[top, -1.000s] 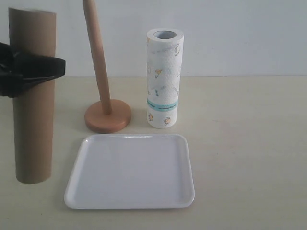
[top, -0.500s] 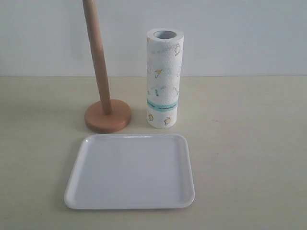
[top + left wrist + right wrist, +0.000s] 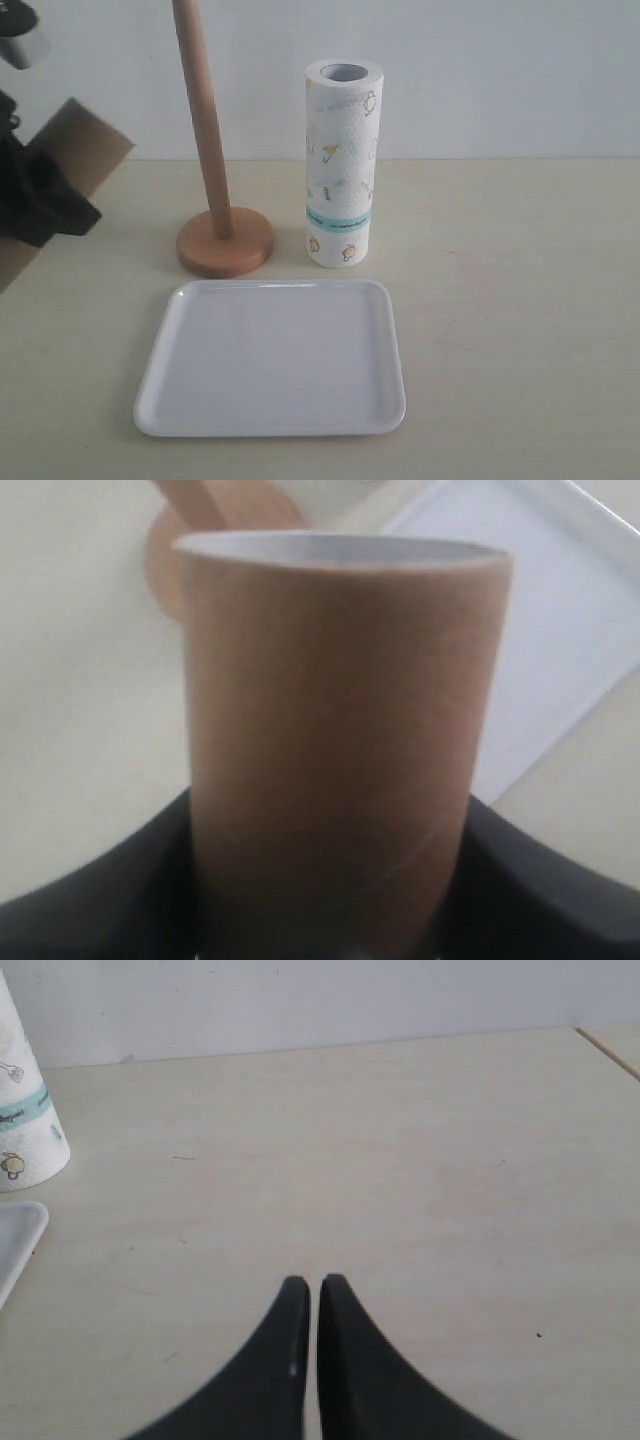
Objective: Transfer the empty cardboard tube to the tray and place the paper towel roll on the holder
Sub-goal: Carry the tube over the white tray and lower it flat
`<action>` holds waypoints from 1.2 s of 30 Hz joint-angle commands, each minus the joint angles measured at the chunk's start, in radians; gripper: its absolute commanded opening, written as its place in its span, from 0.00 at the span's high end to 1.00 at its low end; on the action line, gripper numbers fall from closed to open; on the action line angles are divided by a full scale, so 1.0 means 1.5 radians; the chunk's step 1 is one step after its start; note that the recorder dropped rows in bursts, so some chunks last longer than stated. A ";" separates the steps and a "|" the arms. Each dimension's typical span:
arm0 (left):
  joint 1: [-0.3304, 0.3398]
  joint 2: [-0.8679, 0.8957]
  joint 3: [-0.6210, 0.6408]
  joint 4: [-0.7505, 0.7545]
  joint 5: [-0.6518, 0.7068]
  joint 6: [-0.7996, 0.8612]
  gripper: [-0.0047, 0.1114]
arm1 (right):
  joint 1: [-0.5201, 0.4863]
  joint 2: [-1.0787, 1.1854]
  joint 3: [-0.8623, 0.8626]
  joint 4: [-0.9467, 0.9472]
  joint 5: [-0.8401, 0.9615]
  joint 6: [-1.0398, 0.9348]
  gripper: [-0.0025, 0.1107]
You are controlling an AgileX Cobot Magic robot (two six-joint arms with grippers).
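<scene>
Exterior view: nearest the camera, at 6 o'clock, a white tray (image 3: 270, 360) lies flat on a pale table (image 3: 500, 300) with nothing in it. Beyond it, at 11 o'clock from the tray's middle, stands the wooden holder (image 3: 225, 245). Its round base is just behind the tray's rim and its pole is bare. The paper towel roll (image 3: 342, 170) stands upright at 12 o'clock from the tray, just beside the holder's base and apart from it.

At 9 o'clock, on the frame's edge, the left claw (image 3: 40, 195) is clamped around the brown cardboard tube (image 3: 75, 150). The tube is tilted, with its upper end pointing toward 1 o'clock, well apart from the tray.

Only the left wrist view shows this grip close up. The tube fills the picture, with black claw parts on either side of it and its pale open end facing away. The tray and the holder's base lie beyond it.

Only the right wrist view shows the right claw (image 3: 312, 1300). Its two black fingers are pressed together with nothing between them, over bare table. The roll and a corner of the tray lie at that picture's edge.

In the exterior view the tube's lower end and most of the left arm are cut off, and so is the top of the holder's pole.
</scene>
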 commanded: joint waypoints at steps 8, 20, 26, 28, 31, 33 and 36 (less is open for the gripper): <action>-0.202 0.313 -0.247 0.173 0.159 0.038 0.92 | -0.002 -0.003 0.000 -0.004 -0.003 -0.003 0.95; -0.264 0.543 -0.343 0.184 0.064 0.080 0.92 | -0.002 -0.003 0.000 -0.004 -0.003 -0.005 0.95; -0.278 0.574 -0.343 0.117 -0.001 0.105 0.92 | -0.002 -0.003 0.000 -0.004 -0.003 -0.003 0.95; -0.282 0.584 -0.343 0.117 -0.001 0.111 0.92 | -0.002 -0.003 0.000 -0.004 -0.003 -0.002 0.95; -0.285 0.596 -0.343 0.117 -0.001 0.113 0.92 | -0.002 -0.003 0.000 -0.004 -0.003 -0.002 0.95; -0.285 0.602 -0.343 0.116 -0.001 0.113 0.92 | -0.002 -0.003 0.000 -0.004 -0.003 -0.002 0.95; -0.285 0.607 -0.343 0.112 0.000 0.113 0.80 | -0.002 -0.003 0.000 -0.004 -0.006 -0.002 0.95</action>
